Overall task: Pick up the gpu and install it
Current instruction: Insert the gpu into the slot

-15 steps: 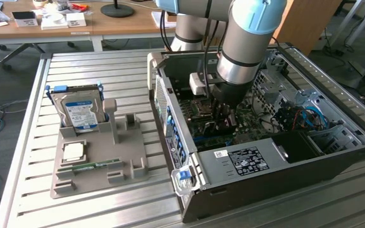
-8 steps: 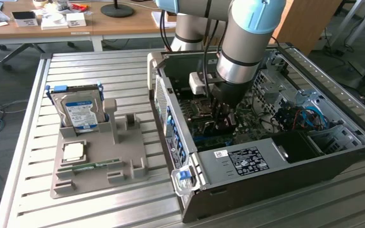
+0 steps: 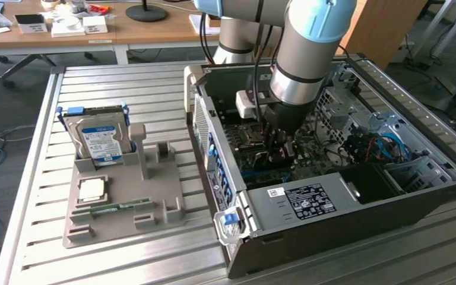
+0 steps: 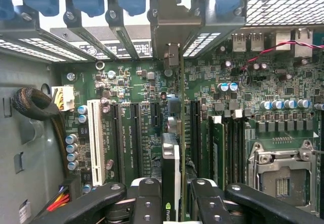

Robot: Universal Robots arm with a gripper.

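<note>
A slatted metal table [image 3: 46, 178] carries, toward the exterior view's left, a grey holder [image 3: 125, 205] with a silver hard drive [image 3: 99, 139] standing upright in a slot at its far end. Nearer on the same holder a square CPU chip [image 3: 92, 190] lies flat, and a narrow green RAM stick [image 3: 111, 208] lies just in front of it. To the right of the holder stands an open black PC case [image 3: 347, 196], side panel off, with the green motherboard [image 3: 248, 151] exposed inside. The robot arm [image 3: 307, 47] reaches down into the case from above, and its gripper [image 3: 279, 155] sits low over the board. In the wrist view the gripper [image 4: 171, 196] has its two black fingers [image 4: 144, 198] partly closed, pinching the gpu [image 4: 171, 171] between them; the card is held edge-on, a thin dark board with a logo visible on its edge. It sits over the expansion slots [image 4: 139, 133], with its silver end bracket [image 4: 172, 29] up against the row of blue-clipped rear slot covers [image 4: 83, 1]. Whether the card is fully seated cannot be told. Toward the far side of the board are upright memory sticks [image 4: 217, 148] and the metal CPU socket [image 4: 281, 176].
</note>
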